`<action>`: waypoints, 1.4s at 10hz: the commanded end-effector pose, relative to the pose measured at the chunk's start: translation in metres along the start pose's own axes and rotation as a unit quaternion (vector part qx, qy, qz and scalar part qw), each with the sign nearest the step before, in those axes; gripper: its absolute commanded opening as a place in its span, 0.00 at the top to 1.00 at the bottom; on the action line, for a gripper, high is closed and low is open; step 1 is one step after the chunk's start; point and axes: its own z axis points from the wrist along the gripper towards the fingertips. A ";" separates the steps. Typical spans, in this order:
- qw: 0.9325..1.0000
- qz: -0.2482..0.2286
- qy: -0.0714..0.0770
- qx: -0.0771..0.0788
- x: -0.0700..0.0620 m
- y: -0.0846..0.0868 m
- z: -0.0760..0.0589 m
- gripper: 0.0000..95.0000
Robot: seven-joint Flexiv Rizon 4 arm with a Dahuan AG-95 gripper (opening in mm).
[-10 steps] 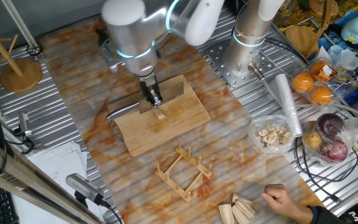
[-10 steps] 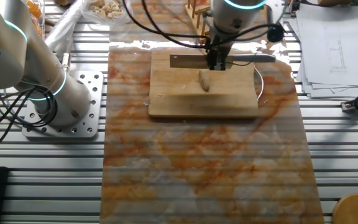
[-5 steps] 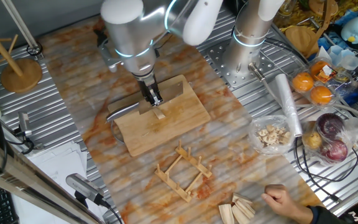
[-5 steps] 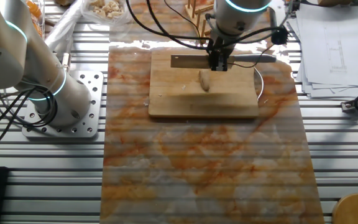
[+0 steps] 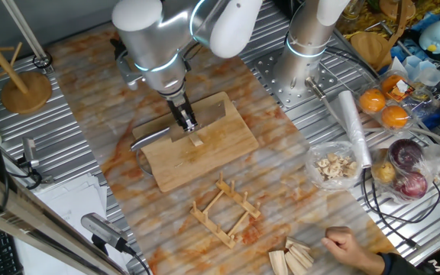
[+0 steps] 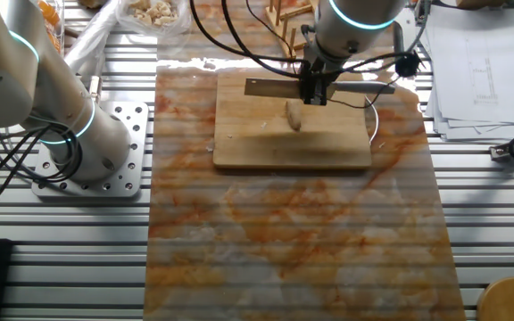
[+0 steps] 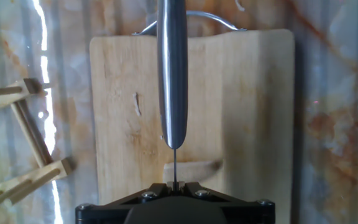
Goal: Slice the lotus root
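Note:
The lotus root (image 5: 196,140) is a small pale stubby chunk lying in the middle of the wooden cutting board (image 5: 220,149). My gripper (image 5: 187,122) stands just behind it, shut on a knife held edge down; the steel handle (image 5: 148,137) points left and the blade (image 5: 214,112) right. In the other fixed view the gripper (image 6: 314,94) sits beside the lotus root (image 6: 293,115). In the hand view the knife handle (image 7: 173,74) runs away from the gripper (image 7: 174,185), and the lotus root (image 7: 194,168) lies under the thin blade.
A wooden rack (image 5: 224,210) stands in front of the board. A clear bag of pale chips (image 5: 334,166), oranges (image 5: 384,107) and red onions (image 5: 407,168) lie at the right. A person's hand (image 5: 350,248) rests by wooden blocks (image 5: 292,256). A second arm's base (image 6: 87,147) stands nearby.
The arm's upper joints have swung a little to the side. The gripper, the knife and the lotus root stay at nearly the same spot on the board.

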 end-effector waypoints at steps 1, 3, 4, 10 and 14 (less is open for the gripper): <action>1.000 0.003 0.000 -0.002 0.002 0.000 -0.002 1.00; 1.000 0.008 -0.001 -0.002 0.002 0.001 -0.002 1.00; 1.000 0.010 -0.001 -0.001 0.002 0.000 -0.002 1.00; 0.998 -0.055 -0.011 0.000 0.001 0.001 -0.002 1.00; 0.999 -0.040 -0.012 0.007 0.001 0.001 -0.002 1.00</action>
